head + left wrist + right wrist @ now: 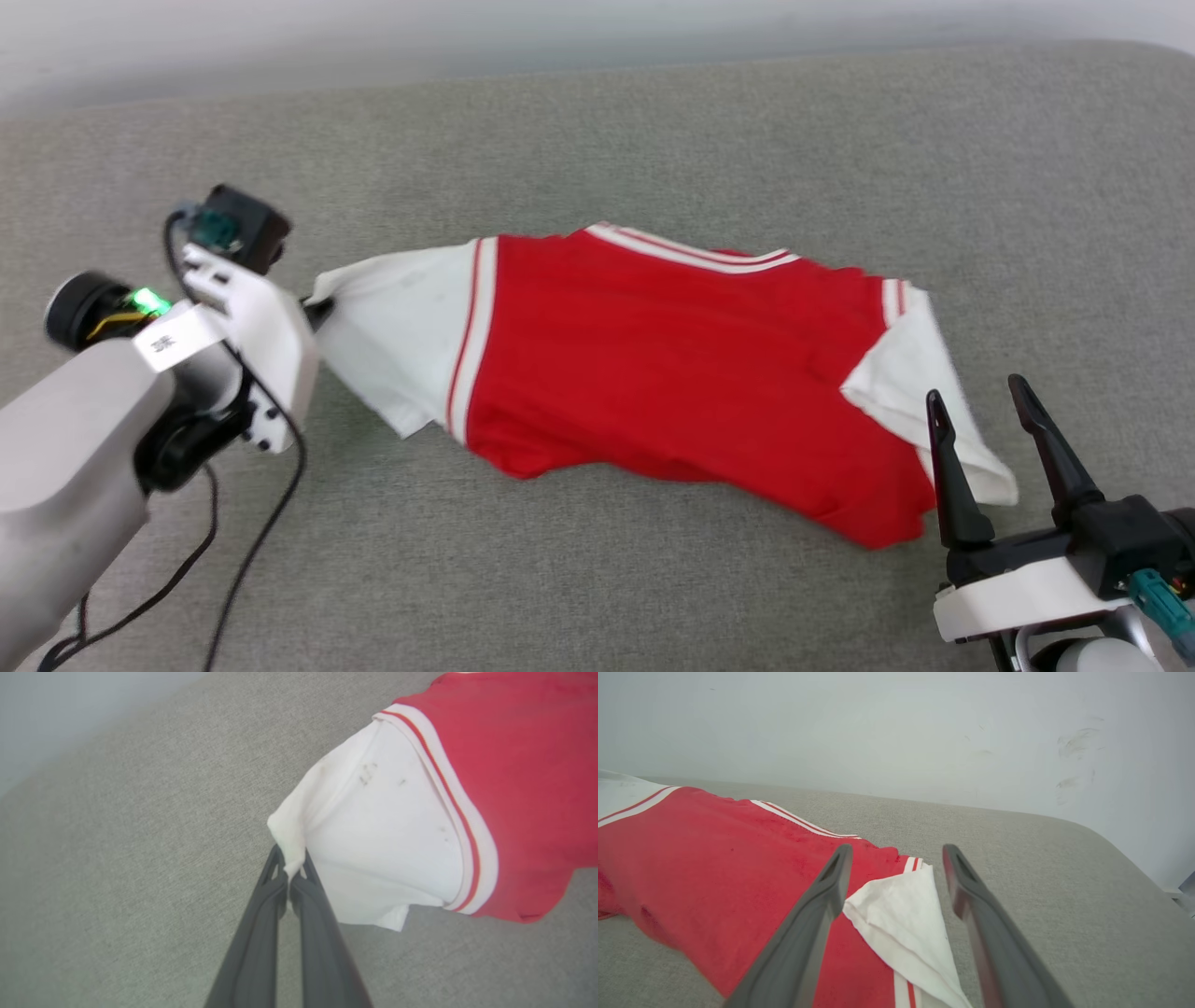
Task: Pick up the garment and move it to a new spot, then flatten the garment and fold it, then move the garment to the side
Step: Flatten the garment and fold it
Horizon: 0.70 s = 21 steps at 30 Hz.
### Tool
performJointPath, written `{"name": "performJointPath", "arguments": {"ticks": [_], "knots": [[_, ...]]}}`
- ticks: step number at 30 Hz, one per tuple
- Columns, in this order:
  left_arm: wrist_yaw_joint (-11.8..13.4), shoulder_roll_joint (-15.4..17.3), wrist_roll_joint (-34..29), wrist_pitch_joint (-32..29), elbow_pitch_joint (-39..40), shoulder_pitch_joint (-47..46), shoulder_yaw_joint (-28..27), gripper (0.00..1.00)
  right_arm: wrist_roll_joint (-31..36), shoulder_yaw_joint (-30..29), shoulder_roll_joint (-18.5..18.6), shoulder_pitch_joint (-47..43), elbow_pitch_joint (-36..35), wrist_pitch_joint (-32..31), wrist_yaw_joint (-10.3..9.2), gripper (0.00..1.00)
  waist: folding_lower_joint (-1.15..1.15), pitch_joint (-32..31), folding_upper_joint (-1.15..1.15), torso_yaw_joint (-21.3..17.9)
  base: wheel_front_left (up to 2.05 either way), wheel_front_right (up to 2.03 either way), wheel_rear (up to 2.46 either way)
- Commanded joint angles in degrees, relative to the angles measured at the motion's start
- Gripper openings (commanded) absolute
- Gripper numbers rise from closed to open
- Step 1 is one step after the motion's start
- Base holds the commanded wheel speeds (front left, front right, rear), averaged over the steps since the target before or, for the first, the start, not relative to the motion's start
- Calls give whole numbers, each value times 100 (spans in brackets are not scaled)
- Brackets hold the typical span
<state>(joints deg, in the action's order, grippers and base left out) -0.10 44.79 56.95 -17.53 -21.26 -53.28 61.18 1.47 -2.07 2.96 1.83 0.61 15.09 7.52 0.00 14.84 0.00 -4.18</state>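
Only just begun. Pinching one white sleeve (373, 835) of the red shirt (653, 355) tight in the left claw (290, 868); holding the right claw (977, 397) wide apart by the other sleeve. Lying rumpled on the grey cushion (653, 140). Left: lifting, moving, flattening, folding, putting aside.

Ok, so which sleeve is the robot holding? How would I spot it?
Look at the big grey fabric surface, where a red T-shirt lies with a white sleeve at each end. Go to the sleeve on the robot's left. Unlike the other sleeve, which lies loose by the open right gripper, its tip is pinched between the shut fingers of the left gripper.
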Motion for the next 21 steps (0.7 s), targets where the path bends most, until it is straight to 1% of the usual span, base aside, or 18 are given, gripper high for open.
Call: {"name": "performJointPath", "arguments": {"ticks": [1,5,9,14,19,20,21], "knots": [[75,86,103,-21,44,163,-38,0,5,-7,-15,-80,21,11,-6,100,0,-72,0,77,0,0,0],[262,365,317,-27,11,507,-103,0,40,-5,-15,-80,31,11,-6,100,0,-104,0,117,0,0,0],[354,409,495,19,-227,804,-110,0,59,14,-15,-88,64,11,-6,100,0,-93,0,85,0,0,0],[322,224,716,110,-709,1089,-97,0,105,20,-15,-95,114,11,-6,100,0,-52,0,-19,0,0,0],[172,-109,820,250,-1212,1267,-56,0,129,-8,-15,-90,140,11,-6,100,0,-88,0,-98,0,0,0],[160,-177,811,339,-1298,1266,-68,17,152,-25,-15,-86,138,11,-6,100,0,-111,0,-104,0,0,0],[140,-234,780,448,-1370,1264,-77,63,173,-37,-16,-79,120,11,-6,100,0,-144,0,-105,0,0,0]]}}
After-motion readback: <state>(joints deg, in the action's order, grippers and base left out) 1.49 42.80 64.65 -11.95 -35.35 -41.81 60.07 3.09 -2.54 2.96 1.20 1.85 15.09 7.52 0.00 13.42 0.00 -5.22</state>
